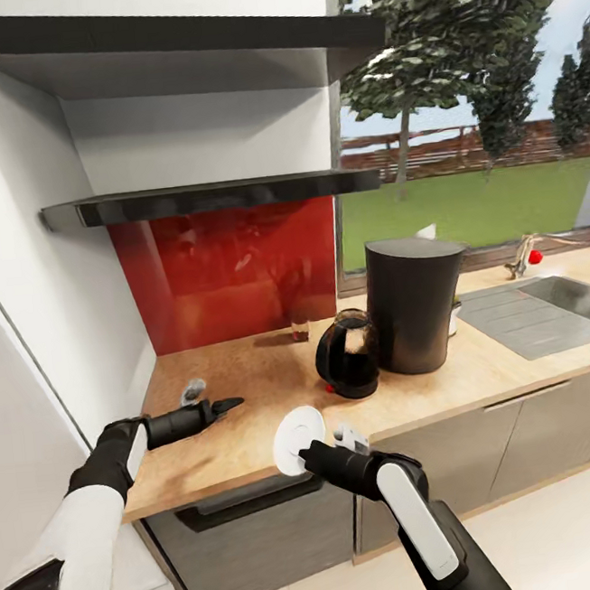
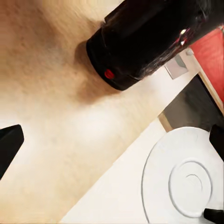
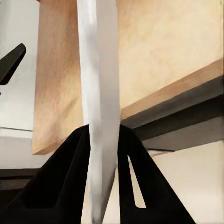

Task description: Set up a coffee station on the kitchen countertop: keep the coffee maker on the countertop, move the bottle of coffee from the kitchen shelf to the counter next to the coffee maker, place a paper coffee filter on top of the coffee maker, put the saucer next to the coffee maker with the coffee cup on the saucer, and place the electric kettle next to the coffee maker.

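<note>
The right pincer [image 1: 305, 458] is clamped on the saucer [image 1: 298, 438], its 2 black fingers [image 3: 65, 177] pressing either face of the white disc, which it holds on edge at the front lip of the desk [image 1: 251, 399], above the drawer fronts. Seen from the right wrist, the saucer [image 3: 100, 93] runs as a thin white blade between the fingers, with the light-wood top behind it.

The left pincer [image 1: 223, 405] hovers low over the left part of the desk with its fingers spread wide apart and nothing between them. Just behind it lies a small grey-white object [image 1: 193, 393], too blurred to identify.

Further right on the desk stands the electric kettle [image 1: 348, 355], upright, with a red mark at its base [image 2: 109, 73]. It is touching or just beside the coffee maker [image 1: 415, 303], the taller dark tower to its right. Beyond that, the steel sink [image 1: 550, 304] is set into the worktop. Behind the kettle, a small clear glass [image 1: 300, 330] stands against the red backsplash [image 1: 229, 270]. The lower kitchen shelf [image 1: 212, 196] hangs on the wall above.
</note>
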{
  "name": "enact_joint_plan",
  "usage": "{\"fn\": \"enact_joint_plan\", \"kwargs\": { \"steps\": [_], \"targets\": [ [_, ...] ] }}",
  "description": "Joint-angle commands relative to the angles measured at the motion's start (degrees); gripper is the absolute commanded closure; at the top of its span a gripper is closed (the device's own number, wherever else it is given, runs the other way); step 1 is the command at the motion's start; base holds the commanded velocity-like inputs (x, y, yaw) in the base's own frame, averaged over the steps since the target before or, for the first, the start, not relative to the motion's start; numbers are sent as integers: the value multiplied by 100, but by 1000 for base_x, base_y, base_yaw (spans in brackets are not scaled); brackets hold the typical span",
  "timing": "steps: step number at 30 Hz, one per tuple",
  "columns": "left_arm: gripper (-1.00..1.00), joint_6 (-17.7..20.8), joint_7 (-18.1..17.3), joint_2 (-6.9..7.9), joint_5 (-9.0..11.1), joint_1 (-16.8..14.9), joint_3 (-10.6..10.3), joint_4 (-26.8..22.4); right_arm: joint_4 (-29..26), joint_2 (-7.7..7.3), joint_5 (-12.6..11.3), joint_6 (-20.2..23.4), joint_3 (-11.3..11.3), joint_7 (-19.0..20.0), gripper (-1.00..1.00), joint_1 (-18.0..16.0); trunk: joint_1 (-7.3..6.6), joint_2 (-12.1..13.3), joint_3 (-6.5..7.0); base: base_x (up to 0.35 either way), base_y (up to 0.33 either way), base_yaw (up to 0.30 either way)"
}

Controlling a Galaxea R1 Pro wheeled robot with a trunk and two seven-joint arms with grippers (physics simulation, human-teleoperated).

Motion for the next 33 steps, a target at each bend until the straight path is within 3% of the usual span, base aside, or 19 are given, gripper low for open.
{"fn": "enact_joint_plan", "kwargs": {
  "steps": [1, 7, 14, 33],
  "targets": [
    [-100, 44, -61, -3, -70, -7, 28, -32, -8, 0, -63, 8, 0, -62, 100, -6, 2, -13, -15, -245, -111, 0],
    [-100, 46, -80, 100, -69, -2, 14, -44, -8, 0, -63, 6, -2, -62, 100, -6, 2, -13, -15, -94, -37, 0],
    [-100, 46, -81, 124, -67, 0, 7, -33, -16, 0, -63, 3, -5, -62, 100, -6, 2, -13, -15, -35, -2, 0],
    [-100, 38, -106, 108, -54, 3, 6, -48, -17, 0, -63, 1, -6, -62, 100, -6, 2, -13, -15, -293, -111, 0]
  ]
}}
